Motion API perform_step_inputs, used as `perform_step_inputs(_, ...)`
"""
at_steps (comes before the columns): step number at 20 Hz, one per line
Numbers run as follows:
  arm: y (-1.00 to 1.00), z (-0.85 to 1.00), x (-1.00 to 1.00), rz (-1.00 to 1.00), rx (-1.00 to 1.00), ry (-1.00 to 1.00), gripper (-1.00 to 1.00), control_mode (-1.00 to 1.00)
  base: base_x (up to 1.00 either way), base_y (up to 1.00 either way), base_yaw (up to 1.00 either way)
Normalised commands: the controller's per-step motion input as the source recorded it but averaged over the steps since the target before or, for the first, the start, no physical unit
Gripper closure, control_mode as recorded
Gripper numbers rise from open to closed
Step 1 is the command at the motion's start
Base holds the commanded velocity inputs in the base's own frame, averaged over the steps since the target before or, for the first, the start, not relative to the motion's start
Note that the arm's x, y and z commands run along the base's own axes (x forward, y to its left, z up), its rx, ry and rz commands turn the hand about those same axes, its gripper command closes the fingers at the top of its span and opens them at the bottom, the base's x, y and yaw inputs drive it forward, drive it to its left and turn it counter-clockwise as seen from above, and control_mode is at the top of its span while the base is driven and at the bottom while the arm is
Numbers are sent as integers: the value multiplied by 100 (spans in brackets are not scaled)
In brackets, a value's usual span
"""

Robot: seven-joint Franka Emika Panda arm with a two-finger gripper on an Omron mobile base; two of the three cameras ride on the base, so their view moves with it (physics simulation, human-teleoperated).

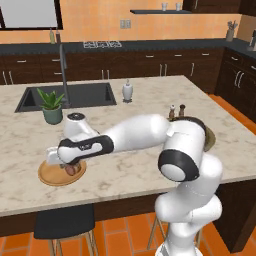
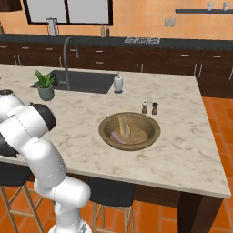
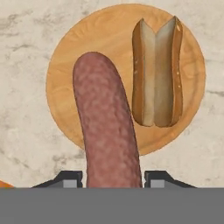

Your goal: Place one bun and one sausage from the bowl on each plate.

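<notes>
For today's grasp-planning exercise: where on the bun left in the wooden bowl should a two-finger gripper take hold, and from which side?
Grip the bun at mid-length, across its narrow width, coming straight down from above. It lies flat and elongated in the bowl, beside the sausage, so the long sides are probably the easiest faces to pinch.

sausage [image 1: 71, 169] held over light-wood plate [image 1: 50, 177].

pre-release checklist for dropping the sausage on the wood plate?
1. Gripper shut on sausage: ok.
2. Sausage above the wood plate: ok.
3. Bun already on that plate: ok.
4. Free spot beside the bun: ok.
5. Sausage height above plate: cannot tell.
6. Bowl holds a second bun and sausage: ok.
</notes>
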Motion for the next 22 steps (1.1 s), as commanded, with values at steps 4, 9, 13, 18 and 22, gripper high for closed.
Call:
perform_step_inputs(4, 46, -15, 13, 0, -3, 0, 100, -100, 0, 0, 0)
perform_step_inputs(9, 24, -3, 22, 0, 0, 0, 100, -100, 0, 0, 0)
perform_step_inputs(13, 6, -38, 5, 0, -2, 0, 100, -100, 0, 0, 0)
perform_step_inputs(18, 0, -35, 2, 0, 0, -2, 100, -100, 0, 0, 0)
perform_step_inputs(22, 0, -17, 19, 0, 0, 0, 100, -100, 0, 0, 0)
